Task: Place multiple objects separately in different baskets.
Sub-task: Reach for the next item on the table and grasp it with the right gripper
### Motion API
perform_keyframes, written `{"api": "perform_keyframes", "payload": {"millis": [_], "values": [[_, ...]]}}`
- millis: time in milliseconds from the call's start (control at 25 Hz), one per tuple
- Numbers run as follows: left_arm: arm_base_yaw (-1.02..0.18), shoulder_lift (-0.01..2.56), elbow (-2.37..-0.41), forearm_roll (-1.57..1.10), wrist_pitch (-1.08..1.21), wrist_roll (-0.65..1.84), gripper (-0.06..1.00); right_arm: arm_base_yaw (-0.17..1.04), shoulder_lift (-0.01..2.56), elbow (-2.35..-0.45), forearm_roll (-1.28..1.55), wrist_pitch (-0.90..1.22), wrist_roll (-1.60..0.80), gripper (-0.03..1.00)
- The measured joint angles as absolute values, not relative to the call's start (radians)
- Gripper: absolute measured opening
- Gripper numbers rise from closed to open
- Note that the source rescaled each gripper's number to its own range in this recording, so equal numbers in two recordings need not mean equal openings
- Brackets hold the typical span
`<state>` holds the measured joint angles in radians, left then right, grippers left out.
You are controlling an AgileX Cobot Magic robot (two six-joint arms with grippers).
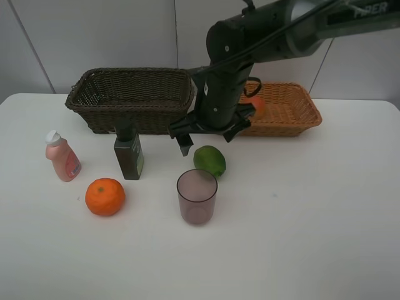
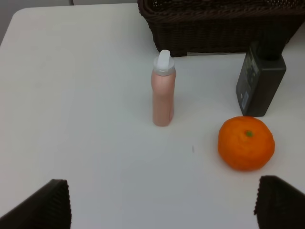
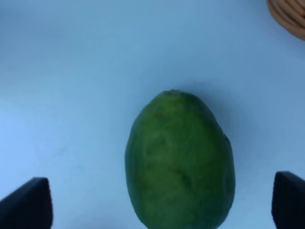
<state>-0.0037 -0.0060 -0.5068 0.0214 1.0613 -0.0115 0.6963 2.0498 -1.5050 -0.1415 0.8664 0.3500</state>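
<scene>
My right gripper point(image 1: 206, 140) hangs open just above the green lime-like fruit point(image 1: 210, 160), which lies between its fingertips point(image 3: 26, 204) in the right wrist view point(image 3: 180, 162). The purplish cup point(image 1: 197, 197) stands in front of the fruit. The orange point(image 1: 105, 197), the dark green bottle point(image 1: 128, 154) and the pink bottle point(image 1: 62, 156) stand at the left. The peach-like fruit point(image 1: 256, 103) lies in the tan basket point(image 1: 294, 115), partly hidden by the arm. The dark brown basket point(image 1: 131, 94) stands behind. My left gripper point(image 2: 164, 210) is open and empty, short of the orange point(image 2: 246, 143) and the pink bottle point(image 2: 163, 90).
The right arm point(image 1: 250, 37) reaches in from the upper right over the gap between the baskets. The white table point(image 1: 300, 212) runs to a wall behind the baskets. The left arm does not show in the high view.
</scene>
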Motion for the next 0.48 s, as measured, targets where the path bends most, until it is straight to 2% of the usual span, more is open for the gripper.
{"api": "perform_keyframes", "payload": {"millis": [480], "values": [[-0.004,-0.006,-0.507,0.021,1.061,-0.012,1.0,0.696,2.121,-1.498,-0.185,0.834,0.35,1.0]]}}
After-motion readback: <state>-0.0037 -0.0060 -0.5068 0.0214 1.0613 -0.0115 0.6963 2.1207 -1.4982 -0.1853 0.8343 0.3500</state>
